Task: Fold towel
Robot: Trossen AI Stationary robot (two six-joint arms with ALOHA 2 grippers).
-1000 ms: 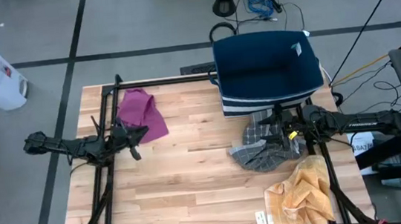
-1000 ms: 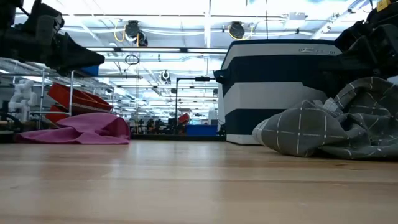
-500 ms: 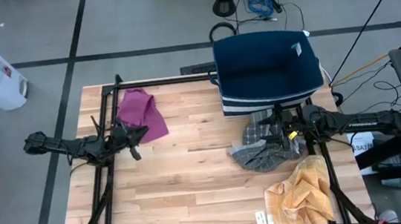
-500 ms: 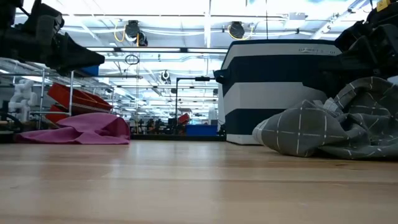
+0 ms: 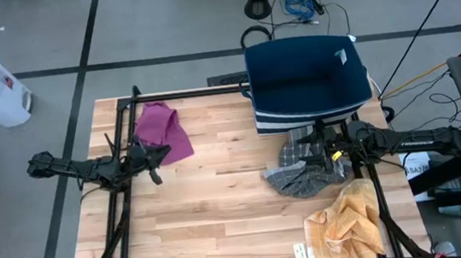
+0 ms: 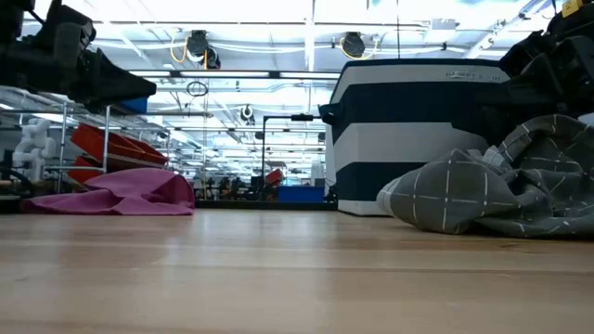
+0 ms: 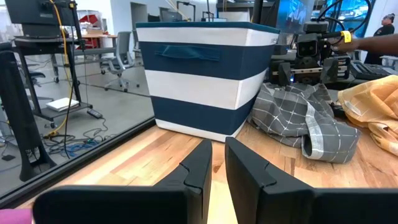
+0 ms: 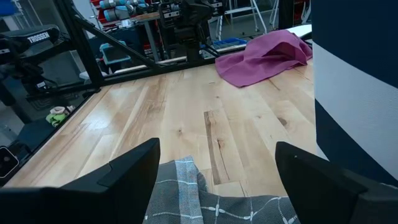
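The right gripper (image 5: 316, 143) hangs with its fingers (image 8: 134, 167) spread wide directly over the grey checked towel (image 5: 297, 173), holding nothing — the cloth lies crumpled beneath it on the wooden table (image 5: 222, 216), just in front of the navy-and-white striped bin (image 5: 307, 78). Beside the grey towel, nearer the table's front right corner, lies a crumpled yellow towel (image 5: 347, 220). Across the table, the left gripper (image 5: 157, 153) waits with its fingers (image 7: 202, 165) drawn narrow, a thin gap between them and nothing in it. It sits just beside a magenta towel (image 5: 164, 132) — bunched at the back left of the table, well apart from the other two cloths.
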